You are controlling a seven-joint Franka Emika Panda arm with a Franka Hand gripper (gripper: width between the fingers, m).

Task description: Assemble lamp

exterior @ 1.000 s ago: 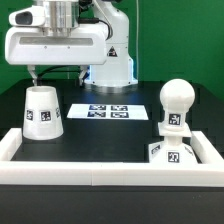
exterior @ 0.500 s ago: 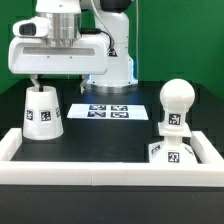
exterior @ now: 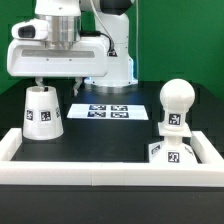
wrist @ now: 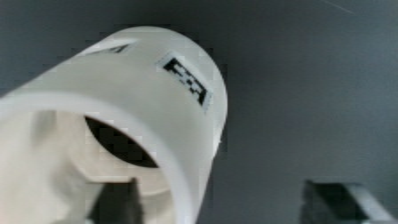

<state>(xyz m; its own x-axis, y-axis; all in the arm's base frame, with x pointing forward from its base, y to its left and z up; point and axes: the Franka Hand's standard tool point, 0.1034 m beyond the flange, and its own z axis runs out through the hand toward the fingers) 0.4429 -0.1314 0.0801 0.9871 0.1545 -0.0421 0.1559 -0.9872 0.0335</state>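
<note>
The white conical shade (exterior: 41, 113) with black-white tags stands wide end down on the black table at the exterior view's left. My gripper (exterior: 55, 84) has one finger inside its top hole, fingers open, holding nothing. In the wrist view the shade (wrist: 134, 120) fills the left half of the frame, its open top hole showing; one finger (wrist: 114, 203) is inside the shade's top hole, the other (wrist: 334, 201) is over bare table, and the gripper (wrist: 224, 204) is open. The ball-shaped bulb (exterior: 176, 102) stands on the square tagged base (exterior: 172, 150) at the exterior view's right.
The marker board (exterior: 108, 110) lies flat behind the middle of the table. A white rail frame (exterior: 110, 169) borders the front and sides. The robot's white base (exterior: 110, 60) stands behind.
The gripper has moved slightly down over the shade's top. The lamp parts have not moved.
</note>
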